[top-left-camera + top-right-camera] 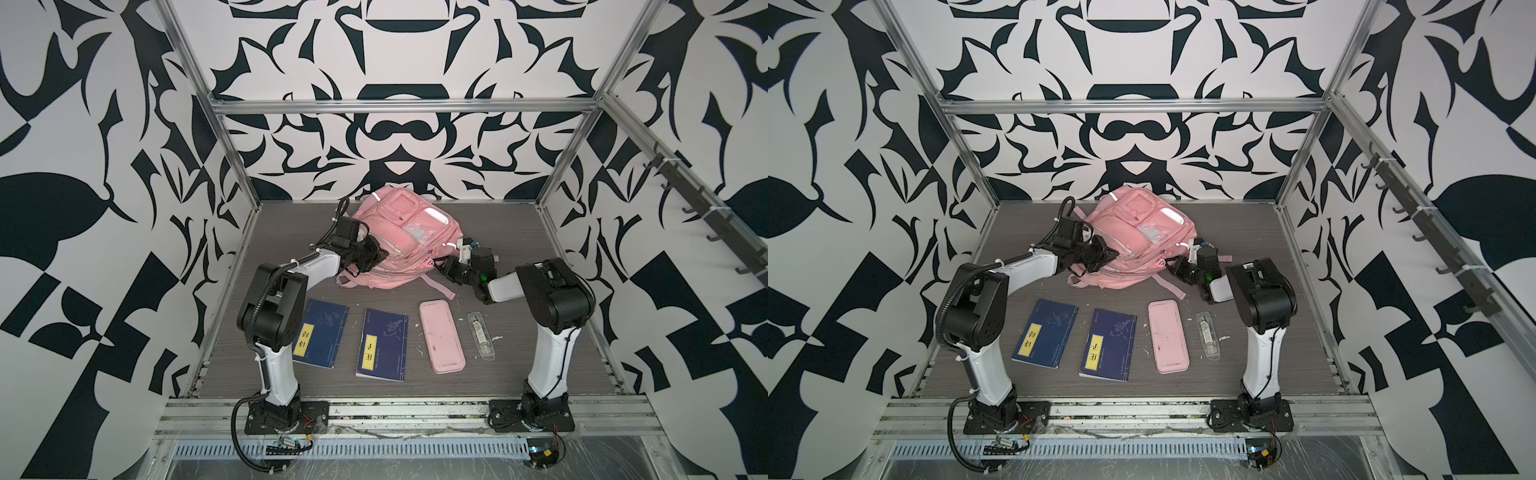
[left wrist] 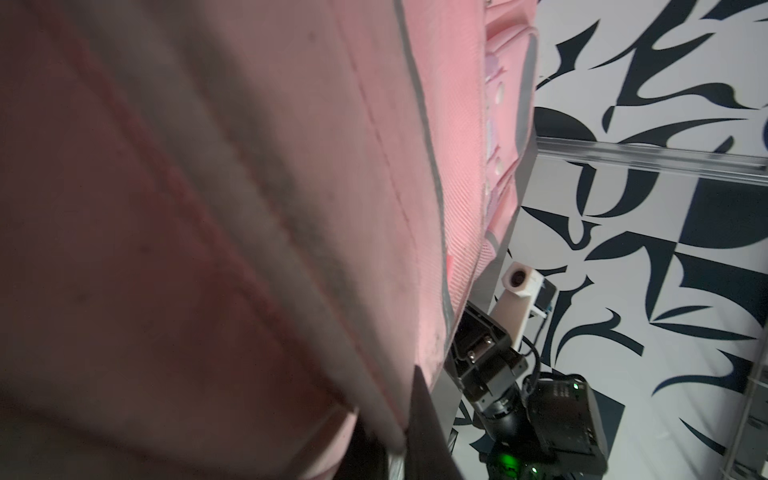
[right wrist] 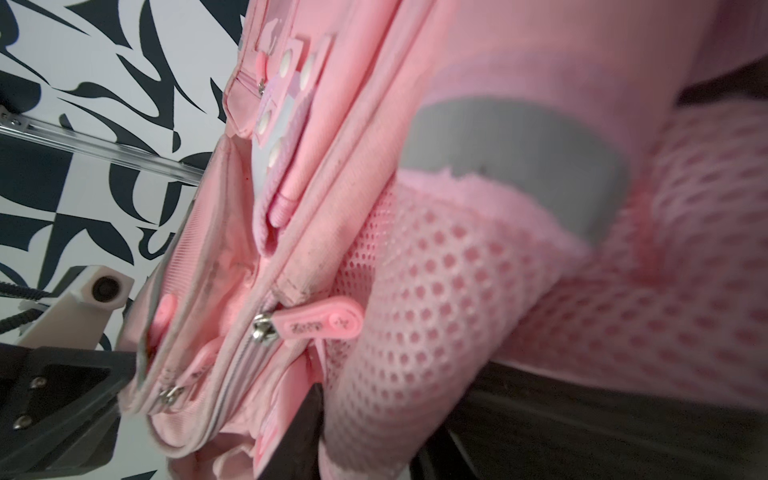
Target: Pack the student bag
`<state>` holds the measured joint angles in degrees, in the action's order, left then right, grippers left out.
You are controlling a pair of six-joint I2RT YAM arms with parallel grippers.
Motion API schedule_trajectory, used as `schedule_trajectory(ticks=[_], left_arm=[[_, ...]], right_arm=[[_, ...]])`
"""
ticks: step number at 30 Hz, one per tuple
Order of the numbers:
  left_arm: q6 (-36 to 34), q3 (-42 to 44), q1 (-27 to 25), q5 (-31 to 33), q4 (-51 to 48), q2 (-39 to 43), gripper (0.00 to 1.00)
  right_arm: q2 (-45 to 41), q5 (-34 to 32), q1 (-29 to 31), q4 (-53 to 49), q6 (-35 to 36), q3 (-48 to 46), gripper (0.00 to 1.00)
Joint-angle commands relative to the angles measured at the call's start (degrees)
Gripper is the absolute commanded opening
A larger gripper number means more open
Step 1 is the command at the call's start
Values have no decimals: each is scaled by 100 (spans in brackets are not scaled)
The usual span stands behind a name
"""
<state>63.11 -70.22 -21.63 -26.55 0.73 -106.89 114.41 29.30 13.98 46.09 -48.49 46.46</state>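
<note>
Student bag (image 1: 409, 232) lies at back centre of table. Pencil case (image 1: 441, 343) lies in front, unpacked. I judge step: bracing bag to open it. Left gripper (image 1: 376, 257) clenched on bag's left edge. Right gripper (image 1: 448, 266) straddles mesh side; can't tell if clamped. Next I need zip pull (image 3: 318, 324).

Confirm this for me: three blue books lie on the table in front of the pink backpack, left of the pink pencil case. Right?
Not three, two: the left blue book and the right blue book lie on the table in front of the pink backpack, left of the pink pencil case. Both top views show it.
</note>
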Motion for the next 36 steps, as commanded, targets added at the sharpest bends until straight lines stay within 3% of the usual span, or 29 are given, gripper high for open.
schedule_trajectory(ticks=[1, 6, 12, 25, 36], left_arm=[[-187, -413, 67, -225, 169, 651, 0], [-256, -523, 198, -347, 26, 853, 0], [-463, -807, 226, -517, -243, 881, 0], [-809, -1398, 228, -625, -807, 834, 0], [-819, -1458, 229, -629, -864, 843, 0]], right_arm=[[-453, 132, 45, 276, 185, -160, 46], [-917, -80, 52, 60, 691, -382, 56], [-1344, -254, 158, -178, 1411, -544, 57], [-1377, -14, 407, 173, 2073, -779, 56], [-1251, 65, 425, 138, 2280, -564, 47]])
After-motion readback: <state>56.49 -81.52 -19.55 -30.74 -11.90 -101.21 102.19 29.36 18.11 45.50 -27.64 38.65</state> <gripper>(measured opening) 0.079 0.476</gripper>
